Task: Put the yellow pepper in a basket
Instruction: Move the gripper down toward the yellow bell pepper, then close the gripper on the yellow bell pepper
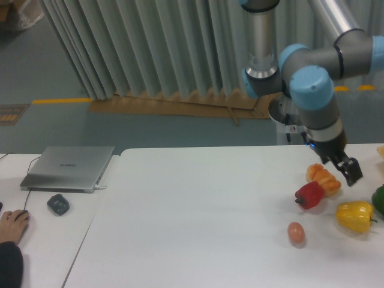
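The yellow pepper (354, 216) lies on the white table (198, 216) near the right edge, glossy and lobed, its dark stem pointing right. My gripper (348, 171) hangs above the table, up and slightly left of the pepper and not touching it. Its dark fingers look open with nothing between them. It sits just right of the orange-tan bread-like item (324, 178). No basket shows clearly; a tan sliver (381, 151) at the right edge is too small to identify.
A red pepper (310, 194) lies against the bread-like item, left of the yellow pepper. An egg (295, 233) sits in front of it. A green item (379, 199) is cut off at the right edge. At far left are a laptop (69, 168), a mouse (58, 204) and a person's hand (12, 225).
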Controlling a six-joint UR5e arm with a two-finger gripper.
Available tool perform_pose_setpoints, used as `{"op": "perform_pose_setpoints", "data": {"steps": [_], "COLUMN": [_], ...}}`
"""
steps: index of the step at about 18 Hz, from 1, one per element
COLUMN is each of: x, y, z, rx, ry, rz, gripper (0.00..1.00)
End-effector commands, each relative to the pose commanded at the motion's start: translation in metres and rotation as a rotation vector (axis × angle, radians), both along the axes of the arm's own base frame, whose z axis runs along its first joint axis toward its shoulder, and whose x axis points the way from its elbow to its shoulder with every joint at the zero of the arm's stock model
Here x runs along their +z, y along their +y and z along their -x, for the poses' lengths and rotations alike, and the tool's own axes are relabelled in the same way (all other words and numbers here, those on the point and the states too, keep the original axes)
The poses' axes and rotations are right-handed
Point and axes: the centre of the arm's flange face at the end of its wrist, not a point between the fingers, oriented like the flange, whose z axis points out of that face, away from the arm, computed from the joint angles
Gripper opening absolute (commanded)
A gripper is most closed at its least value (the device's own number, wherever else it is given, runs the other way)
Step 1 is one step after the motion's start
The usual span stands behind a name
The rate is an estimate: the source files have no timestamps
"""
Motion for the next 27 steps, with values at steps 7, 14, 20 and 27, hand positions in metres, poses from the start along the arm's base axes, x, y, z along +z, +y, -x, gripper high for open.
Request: {"op": "perform_pose_setpoints", "data": {"steps": [7, 14, 20, 27], "x": [-0.062, -0.073, -0.085, -0.094], "y": [0.026, 0.045, 0.04, 0.031], "z": [0.03, 0.004, 0.001, -0.007], "rx": [-0.145, -0.122, -0.176, -0.204], "ry": [-0.004, -0.009, -0.033, -0.051], "rz": [0.01, 0.012, 0.053, 0.078], "gripper": [1.0, 1.0, 1.0, 1.0]}}
